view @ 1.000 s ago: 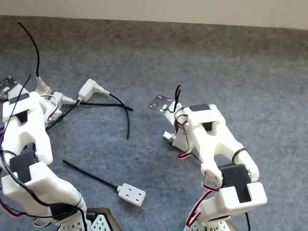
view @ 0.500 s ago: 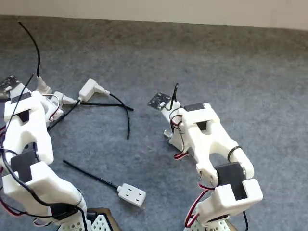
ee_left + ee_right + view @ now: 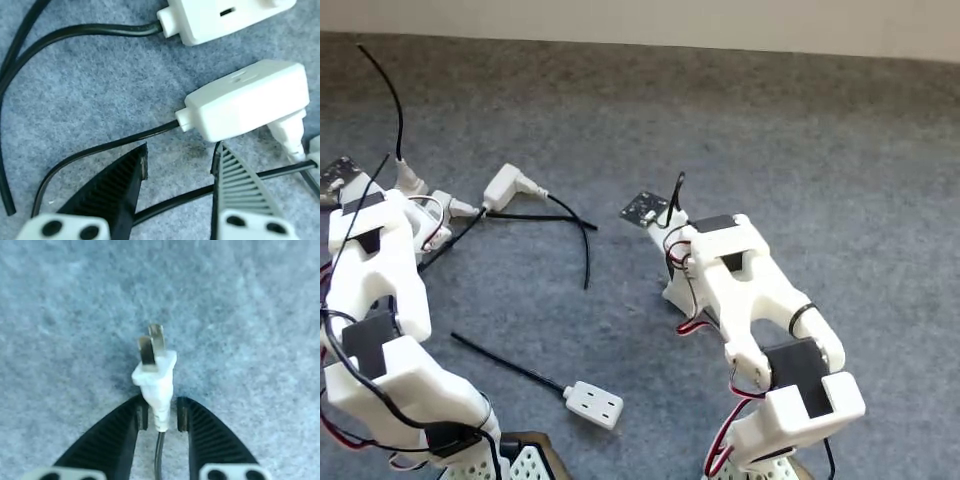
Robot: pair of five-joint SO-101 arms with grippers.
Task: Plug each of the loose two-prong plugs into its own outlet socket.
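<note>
- Carpet (image 3: 820, 150), grey, covers the table in the high view. We see the left arm (image 3: 375, 265) bent over a knot of white blocks and black cords at the left edge. The right arm (image 3: 740, 285) is folded low near the middle. A free outlet socket (image 3: 593, 402) lies at the front between the two arms, and its black cord (image 3: 505, 365) runs toward the left arm.
- In the left wrist view, the left gripper (image 3: 180, 162) has its jaws apart and holds nothing. Just past its fingertips lies a white socket block (image 3: 250, 107) with a white plug body (image 3: 289, 134) sticking out of one end. A second white block (image 3: 220, 15) lies farther off, and black cords cross the carpet around both.
- In the right wrist view, the right gripper (image 3: 157, 415) has its jaws part open around the tail of a white two-prong plug (image 3: 155, 375). The prongs (image 3: 152, 345) point away from the gripper over bare carpet. We cannot tell whether the plug touches the carpet.
</note>
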